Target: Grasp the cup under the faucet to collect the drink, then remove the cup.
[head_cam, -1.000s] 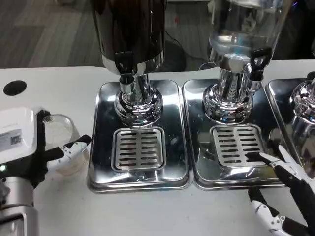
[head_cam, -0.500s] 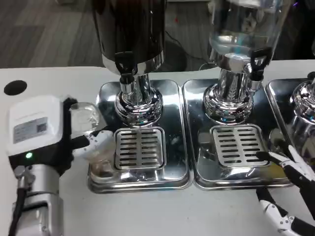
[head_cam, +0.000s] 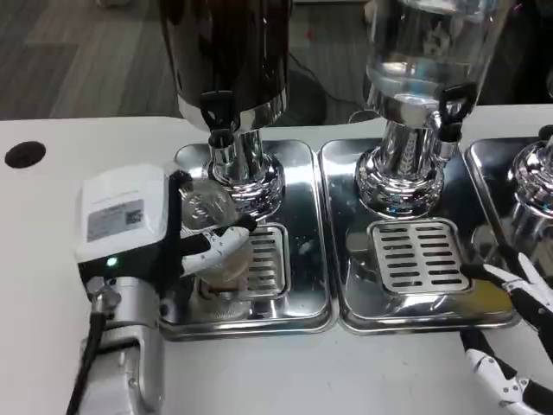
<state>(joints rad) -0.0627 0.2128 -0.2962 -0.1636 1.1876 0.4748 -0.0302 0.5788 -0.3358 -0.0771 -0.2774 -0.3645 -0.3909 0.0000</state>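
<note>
left hand (head_cam: 160, 233) grips the clear cup (head_cam: 212, 229) over the grille (head_cam: 259, 258), just short of the dark dispenser's faucet (head_cam: 218, 117); right hand (head_cam: 518, 333) waits slack, holding nothing; risk: off-centre rim, drink splashing onto tray (head_cam: 302, 173).

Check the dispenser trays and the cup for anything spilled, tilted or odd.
Nothing stands out. The left robot hand holds the clear cup upright over the left drip tray, near the dark dispenser's faucet. No spill shows on either tray.
</note>
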